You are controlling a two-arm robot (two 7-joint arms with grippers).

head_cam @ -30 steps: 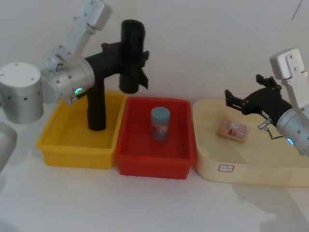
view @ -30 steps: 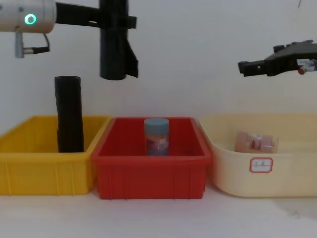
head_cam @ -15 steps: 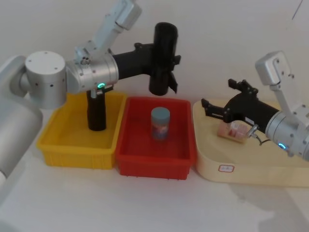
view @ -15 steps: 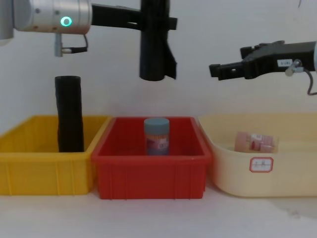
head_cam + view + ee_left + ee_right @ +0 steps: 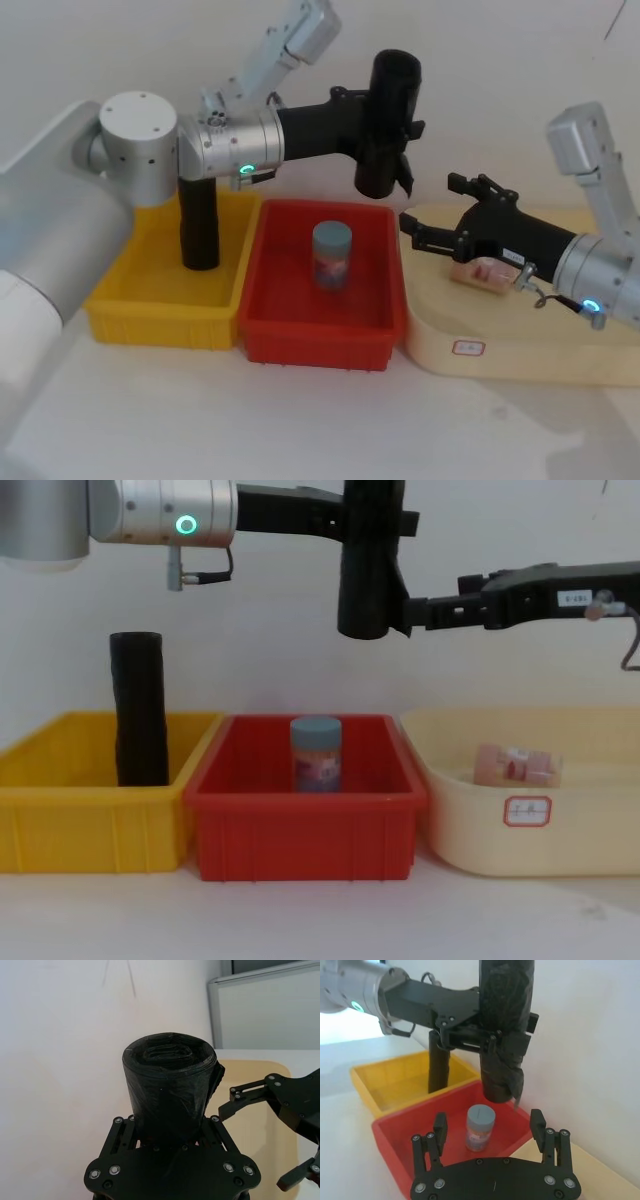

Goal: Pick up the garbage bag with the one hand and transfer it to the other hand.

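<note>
1. My left hand (image 5: 388, 128) reaches in from the counter's left side. Its jaws pinch the garbage bag (image 5: 392, 85) about its middle, one on each side.
2. The bag is a matte black roll, a plump tube with a slightly crinkled skin, held upright. From my left wrist, its top end shows tightly wound layers around a flattened hollow core. A loose flap of plastic hangs at its lower end.
3. It hangs in the air above the back right corner of the red bin (image 5: 300, 345), well clear of everything on the counter (image 5: 200, 420).
4. My right hand (image 5: 430, 205) comes in from the counter's right side with its jaws spread wide. They point at the bag's lower end. The tips are just beside it, and I cannot tell whether they touch.
5. Under the bag, a jar (image 5: 332, 255) with a grey-blue lid stands upright in the red bin.
6. Toward the counter's left edge, a second black roll (image 5: 199, 225) stands upright in a yellow bin (image 5: 120, 310). That bin touches the red one.
7. Toward the right edge, a pink jar (image 5: 482, 272) lies in a cream tray (image 5: 520, 360).
</note>
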